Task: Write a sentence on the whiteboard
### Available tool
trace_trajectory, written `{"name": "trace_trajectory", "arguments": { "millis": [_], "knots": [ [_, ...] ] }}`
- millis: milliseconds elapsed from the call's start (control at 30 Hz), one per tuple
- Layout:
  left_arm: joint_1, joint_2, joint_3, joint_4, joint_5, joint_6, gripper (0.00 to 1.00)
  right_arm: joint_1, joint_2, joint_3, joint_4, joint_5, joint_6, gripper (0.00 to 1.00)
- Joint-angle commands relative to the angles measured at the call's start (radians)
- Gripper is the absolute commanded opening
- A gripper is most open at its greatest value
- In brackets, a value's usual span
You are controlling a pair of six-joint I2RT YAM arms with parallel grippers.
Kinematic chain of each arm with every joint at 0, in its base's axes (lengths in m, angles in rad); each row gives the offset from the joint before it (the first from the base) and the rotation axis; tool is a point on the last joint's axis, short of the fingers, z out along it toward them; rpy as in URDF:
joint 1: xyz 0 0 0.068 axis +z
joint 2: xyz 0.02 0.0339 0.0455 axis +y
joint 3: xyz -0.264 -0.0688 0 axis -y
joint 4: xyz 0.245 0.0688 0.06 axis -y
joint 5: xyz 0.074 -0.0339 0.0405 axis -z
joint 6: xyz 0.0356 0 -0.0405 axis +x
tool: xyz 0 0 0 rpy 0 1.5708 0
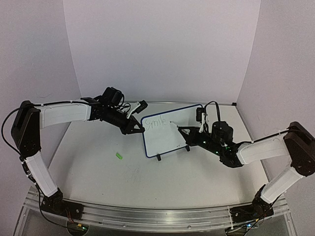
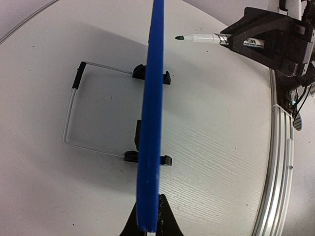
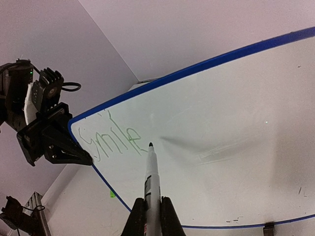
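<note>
The whiteboard (image 1: pixel 170 130) stands upright on two black feet at mid-table, its blue frame seen edge-on in the left wrist view (image 2: pixel 151 123). One green word, "Smile" (image 1: pixel 155 122), is written at its upper left; it also shows in the right wrist view (image 3: pixel 108 140). My left gripper (image 1: pixel 139 130) is shut on the board's left edge. My right gripper (image 1: pixel 183 131) is shut on a white marker (image 3: pixel 151 182) whose tip is just right of the word, close to the board face (image 3: pixel 221 137). From the left wrist view the marker (image 2: pixel 202 38) stands slightly off the board.
A small green cap (image 1: pixel 118 156) lies on the table left of the board. The board's wire stand (image 2: pixel 74 113) lies behind it. An aluminium rail (image 1: pixel 147 214) runs along the near edge. White walls close in the back and sides.
</note>
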Motion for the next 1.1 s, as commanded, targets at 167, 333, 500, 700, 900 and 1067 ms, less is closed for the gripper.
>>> {"name": "trace_trajectory", "arguments": {
  "millis": [167,333,500,700,900,1067],
  "knots": [
    [-0.010,0.007,0.010,-0.072,-0.056,0.034,0.00,-0.003,0.039,0.041,0.008,0.029,-0.019,0.00],
    [-0.010,0.008,0.010,-0.070,-0.056,0.036,0.00,-0.004,0.059,0.052,0.008,0.039,-0.022,0.00],
    [-0.010,0.009,0.011,-0.069,-0.056,0.035,0.00,-0.006,0.074,0.054,0.008,0.052,-0.021,0.00],
    [-0.010,0.012,0.010,-0.070,-0.056,0.036,0.00,-0.006,0.074,0.039,0.005,0.061,-0.015,0.00],
    [-0.010,0.012,0.010,-0.070,-0.058,0.036,0.00,-0.006,0.071,0.020,0.002,0.059,-0.002,0.00],
    [-0.010,0.011,0.010,-0.071,-0.062,0.036,0.00,-0.005,0.074,0.012,0.002,0.043,0.008,0.00]
  ]
}}
